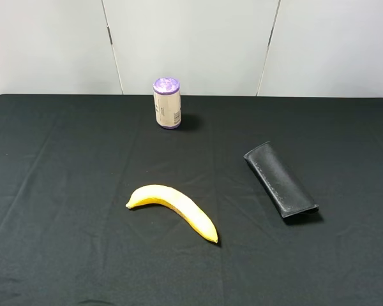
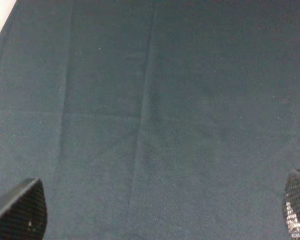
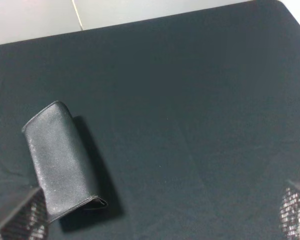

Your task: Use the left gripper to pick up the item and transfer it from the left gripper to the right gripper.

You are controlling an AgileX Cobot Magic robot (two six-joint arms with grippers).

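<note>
The item, a flat black leather-like pouch (image 1: 281, 180), lies on the black tablecloth right of centre, angled with its open end toward the front. It also shows in the right wrist view (image 3: 62, 160), near one fingertip (image 3: 21, 216) of my right gripper (image 3: 157, 220), which is open and empty and does not touch it. My left gripper (image 2: 159, 220) is open and empty over bare cloth, with only its ribbed fingertips (image 2: 20, 210) showing. Neither arm shows in the exterior high view.
A yellow banana (image 1: 175, 209) lies front of centre. A beige can with a purple lid (image 1: 166, 103) stands upright near the table's back edge. The black tablecloth (image 1: 64, 178) covers the whole table, with a white wall behind.
</note>
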